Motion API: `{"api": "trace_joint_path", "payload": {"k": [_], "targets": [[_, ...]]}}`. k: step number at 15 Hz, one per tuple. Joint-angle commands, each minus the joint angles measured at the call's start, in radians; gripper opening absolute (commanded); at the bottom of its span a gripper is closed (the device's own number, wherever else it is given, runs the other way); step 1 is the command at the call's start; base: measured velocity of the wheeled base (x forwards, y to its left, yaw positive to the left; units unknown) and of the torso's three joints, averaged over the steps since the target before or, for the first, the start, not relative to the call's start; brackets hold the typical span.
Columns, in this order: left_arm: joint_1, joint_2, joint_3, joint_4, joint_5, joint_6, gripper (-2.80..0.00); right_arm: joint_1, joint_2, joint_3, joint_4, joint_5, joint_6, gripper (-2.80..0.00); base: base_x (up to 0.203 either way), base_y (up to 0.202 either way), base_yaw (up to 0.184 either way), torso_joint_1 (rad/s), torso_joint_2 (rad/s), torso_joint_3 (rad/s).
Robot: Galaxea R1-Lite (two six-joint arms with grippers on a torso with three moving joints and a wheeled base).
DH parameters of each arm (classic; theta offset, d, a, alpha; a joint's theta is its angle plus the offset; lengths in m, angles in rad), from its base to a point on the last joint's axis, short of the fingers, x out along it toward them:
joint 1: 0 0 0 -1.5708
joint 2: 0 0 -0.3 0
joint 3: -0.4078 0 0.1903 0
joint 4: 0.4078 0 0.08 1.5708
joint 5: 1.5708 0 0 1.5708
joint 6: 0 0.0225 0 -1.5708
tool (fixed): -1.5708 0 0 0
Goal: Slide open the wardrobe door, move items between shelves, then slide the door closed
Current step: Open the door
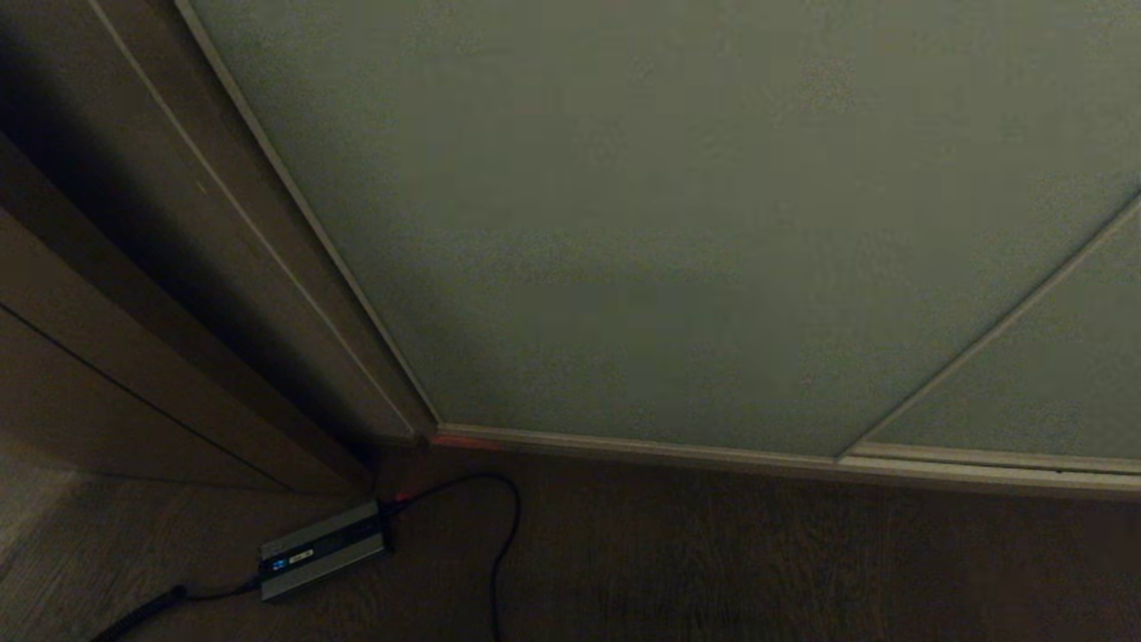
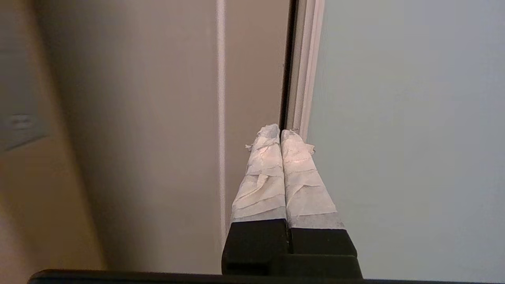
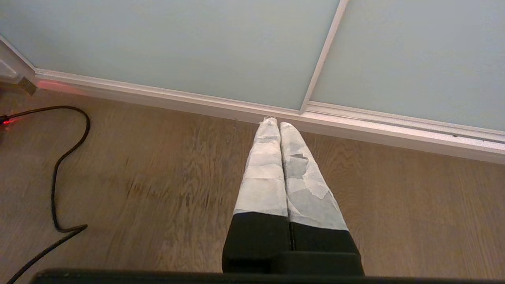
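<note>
Setting: wood-grain floor [image 3: 158, 177] runs up to a closed wardrobe front.
Left gripper [image 2: 280, 132]: taped fingers pressed together, empty, tips at the dark seam beside the cream frame strip [image 2: 305, 67].
Sliding wardrobe door [image 1: 677, 205]: pale grey-green, just beside those fingertips, shut against the brown wooden panel [image 2: 158, 118].
Right gripper [image 3: 276, 123]: fingers together, pointing at the door's bottom rail [image 3: 394, 130].
Floor: black cable [image 3: 59, 165] near a small box [image 1: 321, 551].
</note>
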Motion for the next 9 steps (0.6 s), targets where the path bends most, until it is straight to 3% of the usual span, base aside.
{"api": "trace_joint_path", "payload": {"k": [1,9], "targets": [[-0.001,0.081,-0.06,-0.002,-0.006,-0.006,-2.8,-0.001,0.0,0.003,0.0,0.0,-0.001,-2.8,0.0,0.0,0.0,0.0,0.0,0.0],[-0.035,0.174,-0.182,0.11,-0.041,-0.003,-2.8,0.0,0.0,0.003,0.0,0.0,-0.001,-2.8,0.0,0.0,0.0,0.0,0.0,0.0]]}}
